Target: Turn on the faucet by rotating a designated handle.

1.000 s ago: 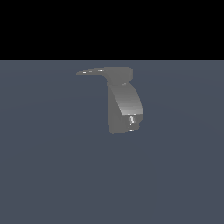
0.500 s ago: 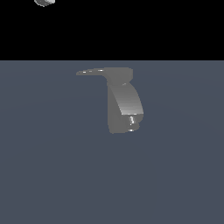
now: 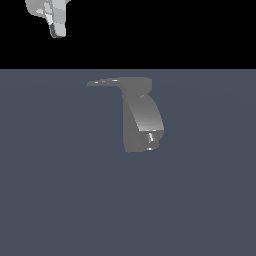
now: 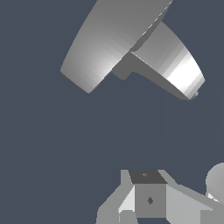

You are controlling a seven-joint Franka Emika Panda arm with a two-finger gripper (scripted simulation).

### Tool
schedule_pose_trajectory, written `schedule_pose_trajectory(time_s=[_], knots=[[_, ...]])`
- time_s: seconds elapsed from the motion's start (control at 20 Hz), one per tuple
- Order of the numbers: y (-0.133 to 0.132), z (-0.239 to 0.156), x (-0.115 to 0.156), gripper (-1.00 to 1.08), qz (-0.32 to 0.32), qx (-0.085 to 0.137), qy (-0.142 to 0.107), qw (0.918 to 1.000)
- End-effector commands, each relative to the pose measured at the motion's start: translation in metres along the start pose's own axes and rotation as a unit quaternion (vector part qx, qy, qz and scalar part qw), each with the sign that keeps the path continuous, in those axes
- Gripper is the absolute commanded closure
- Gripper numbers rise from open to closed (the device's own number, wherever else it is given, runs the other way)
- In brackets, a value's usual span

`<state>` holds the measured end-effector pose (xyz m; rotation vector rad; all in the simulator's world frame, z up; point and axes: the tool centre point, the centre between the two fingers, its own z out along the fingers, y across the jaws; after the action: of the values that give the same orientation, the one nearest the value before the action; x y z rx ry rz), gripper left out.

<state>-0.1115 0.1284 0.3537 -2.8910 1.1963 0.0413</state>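
Faucet (image 3: 142,120) upright just above frame centre in the exterior view, handle (image 3: 104,82) jutting toward frame left from its cap. Pincer (image 3: 57,32) high at upper left, well apart from both; spread or pressed together, cannot tell.

The faucet (image 3: 141,117) was the only obstacle on the counter (image 3: 60,200). Its handle (image 3: 104,82) stuck out from the cap toward the exterior view's left, with open room above, below and beyond its tip. The gripper (image 3: 56,27) hung well apart from the faucet, above and to that same side, nothing lying between them.
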Motion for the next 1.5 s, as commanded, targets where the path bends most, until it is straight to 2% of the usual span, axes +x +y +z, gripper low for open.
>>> schedule_pose_trajectory(time_s=[0.0,0.35,0.7,1.0,1.45], knots=[[-0.012,0.007,0.007,1.08,0.026,0.001,0.001,0.9997],[-0.041,0.027,0.029,1.08,0.097,0.003,0.002,0.9953],[-0.068,0.046,0.057,1.08,0.168,0.004,0.005,0.9858],[-0.088,0.064,0.085,1.08,0.232,0.004,0.008,0.9726],[-0.109,0.088,0.13,1.08,0.322,0.004,0.012,0.9468]])
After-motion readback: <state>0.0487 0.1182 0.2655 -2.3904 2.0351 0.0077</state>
